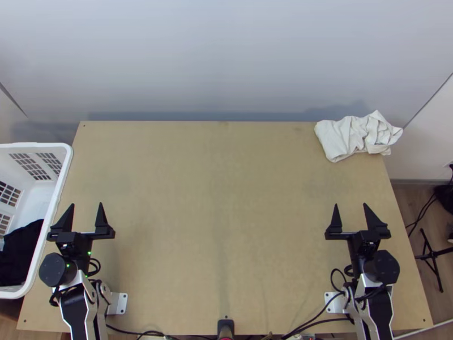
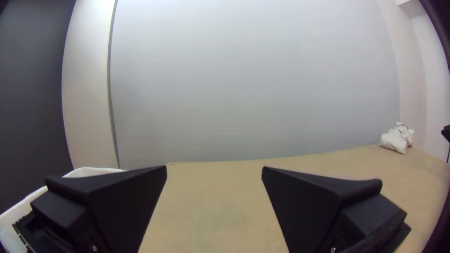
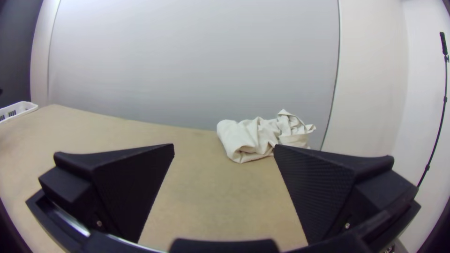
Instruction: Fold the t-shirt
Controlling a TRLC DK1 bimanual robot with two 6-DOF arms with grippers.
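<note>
Lying at the far R corner of the tbl, 1 white cloth: thick bundle, L part folded over in layers w/ a rounded, rolled edge facing the near side, R part bunched, w/ deep creases & a peak sticking up. Its R end reaches past the tbl's side edge in the top view. 1 black cloth sits in a heap in the white basket at the tbl's L side; folds too dark to make out. So 2 cloths, 1 basket; can't tell which cloth is the t-shirt.

Grippers: 2, 1 per arm, both over the near part of the tbl, L gripper just beside the basket, R gripper on the near side of the white cloth, well apart from it. Jaws on both spread wide, w/ bare tbl btwn. 1 black stand on the floor, R of tbl.
</note>
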